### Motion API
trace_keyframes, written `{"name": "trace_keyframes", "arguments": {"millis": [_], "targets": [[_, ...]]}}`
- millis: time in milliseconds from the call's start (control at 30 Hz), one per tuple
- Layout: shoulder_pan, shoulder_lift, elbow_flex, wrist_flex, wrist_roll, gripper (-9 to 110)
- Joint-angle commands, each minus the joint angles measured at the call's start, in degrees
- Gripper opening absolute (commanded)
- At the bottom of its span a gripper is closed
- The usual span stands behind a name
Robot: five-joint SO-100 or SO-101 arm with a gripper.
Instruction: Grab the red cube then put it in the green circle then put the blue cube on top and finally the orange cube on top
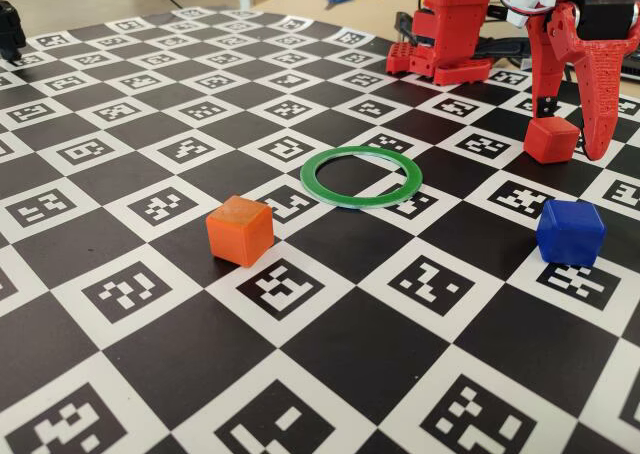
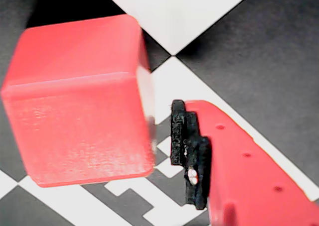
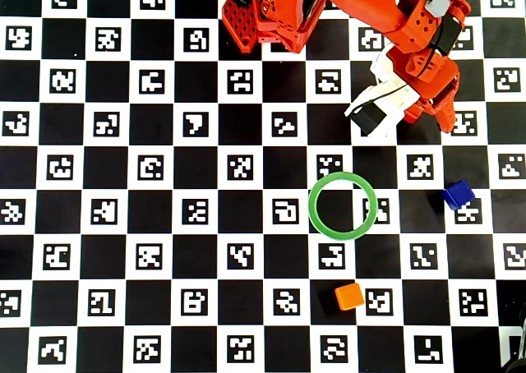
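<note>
In the fixed view the orange cube (image 1: 240, 230) sits lower left, nearest; the blue cube (image 1: 570, 232) at right; the green circle (image 1: 361, 176) lies empty mid-frame; farther, upper right, the gripper (image 1: 572, 139) stands apart around the red cube (image 1: 551, 139), which rests on the board; the wrist view shows a gap between one padded finger (image 2: 189, 151) and that cube; the overhead view hides it beneath the arm.

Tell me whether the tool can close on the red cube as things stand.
Probably yes. The tool is down at the red cube, open, with one finger just beside it and nothing between them. The far finger is out of sight.
</note>
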Motion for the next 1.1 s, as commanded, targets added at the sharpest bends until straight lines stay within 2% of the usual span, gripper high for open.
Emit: {"name": "trace_keyframes", "arguments": {"millis": [0,233,733,1067], "targets": [[0.4,0.4,-0.2,-1.4,-0.2,46],[0.6,-0.3,-0.2,-1.9,-1.1,40],[0.8,-0.7,-0.4,-2.2,-2.5,15],[0.8,-0.3,-4.3,1.8,-3.9,9]]}}
